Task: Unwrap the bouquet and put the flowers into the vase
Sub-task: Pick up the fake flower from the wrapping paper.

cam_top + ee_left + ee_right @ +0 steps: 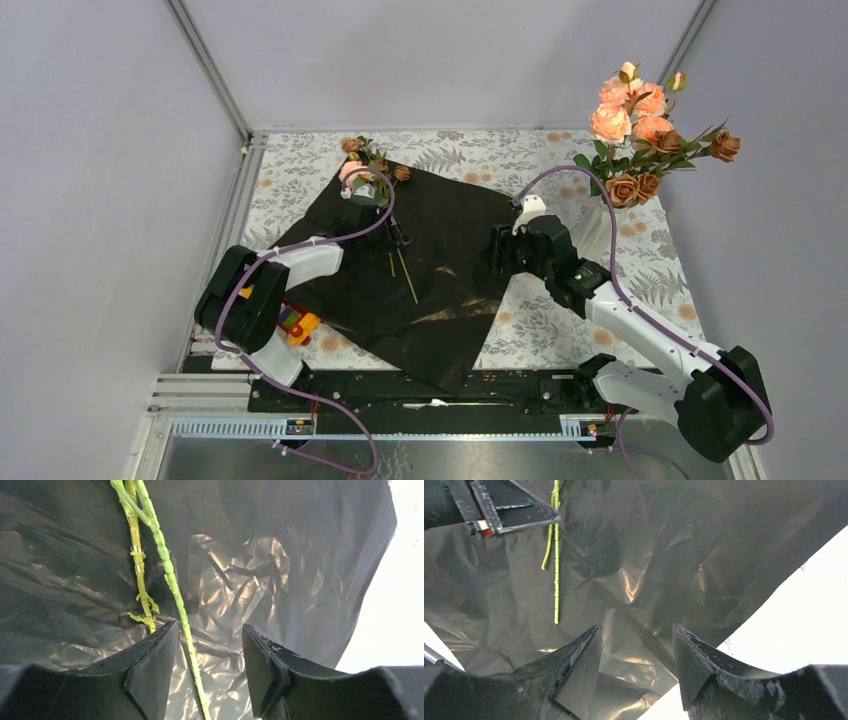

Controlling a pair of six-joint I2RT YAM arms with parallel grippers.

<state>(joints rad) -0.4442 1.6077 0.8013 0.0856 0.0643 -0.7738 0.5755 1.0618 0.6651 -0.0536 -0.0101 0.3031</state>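
The bouquet lies unwrapped, its black wrapping paper (440,300) spread flat on the table. A few flowers (365,165) rest at the paper's far corner, and their thin green stems (408,275) run toward me across the sheet. My left gripper (398,236) hovers low over those stems. Its jaws are open, with one green stem (172,580) passing between the fingers (150,670) and touching neither. My right gripper (636,645) is open and empty above the paper's right edge (704,645). The white vase (600,235) stands at the back right, partly behind the right arm, and holds peach-pink roses (635,120).
A colourful toy-block car (298,323) sits beside the left arm at the paper's near-left edge. The floral tablecloth (560,330) shows around the sheet. Grey walls and a metal frame enclose the table on three sides.
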